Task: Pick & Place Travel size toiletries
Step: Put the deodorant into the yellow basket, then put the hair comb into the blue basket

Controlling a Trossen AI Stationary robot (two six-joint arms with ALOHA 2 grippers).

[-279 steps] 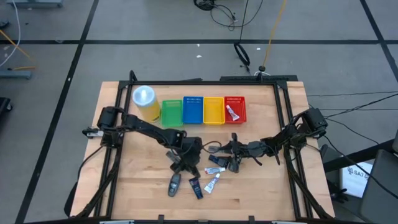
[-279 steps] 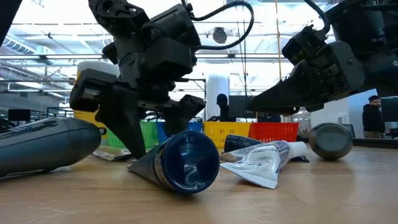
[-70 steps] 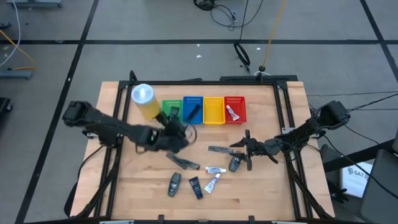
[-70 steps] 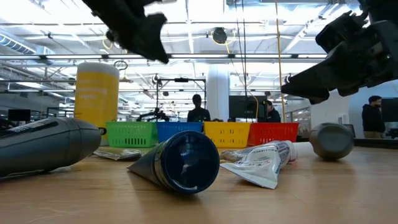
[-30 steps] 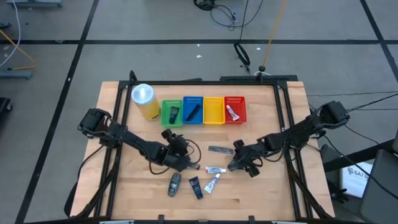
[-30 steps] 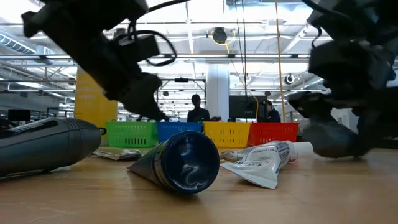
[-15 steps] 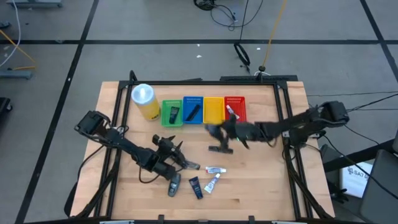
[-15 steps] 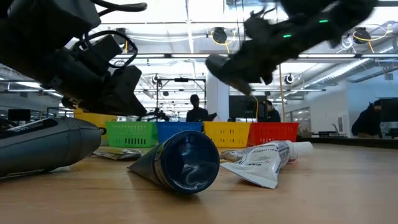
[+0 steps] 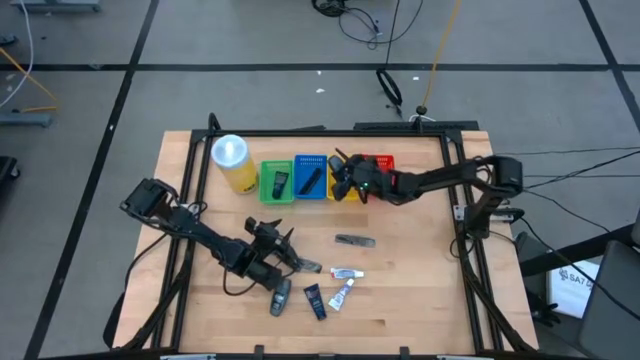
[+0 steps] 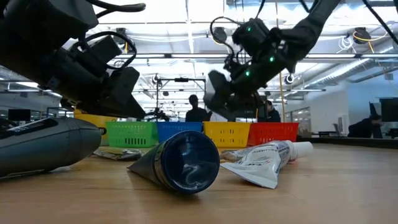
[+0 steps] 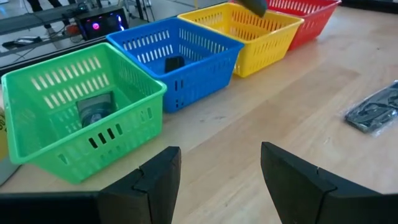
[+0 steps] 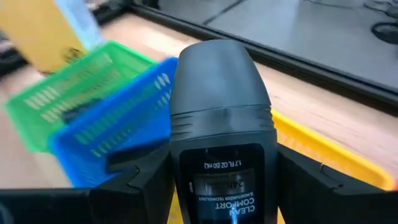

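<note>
— Where's the grey stick (image 12: 222,155) now?

— Clamped upright in the right gripper (image 9: 345,180), held in the air over the yellow basket (image 9: 343,190), label toward the wrist camera.

— And the left gripper (image 9: 272,262)?

— Low over the table (image 9: 420,300) near the leftover tubes, fingers (image 11: 158,180) spread, holding nothing.

— What could go wrong?

— I'd say the stick hangs close to the wall shared with the blue basket (image 9: 309,177). Released off-centre, it could clip that rim and tumble into the wrong bin, or bounce out.

— And the rest?

— A sachet (image 9: 354,240) still lies on the wood.
</note>
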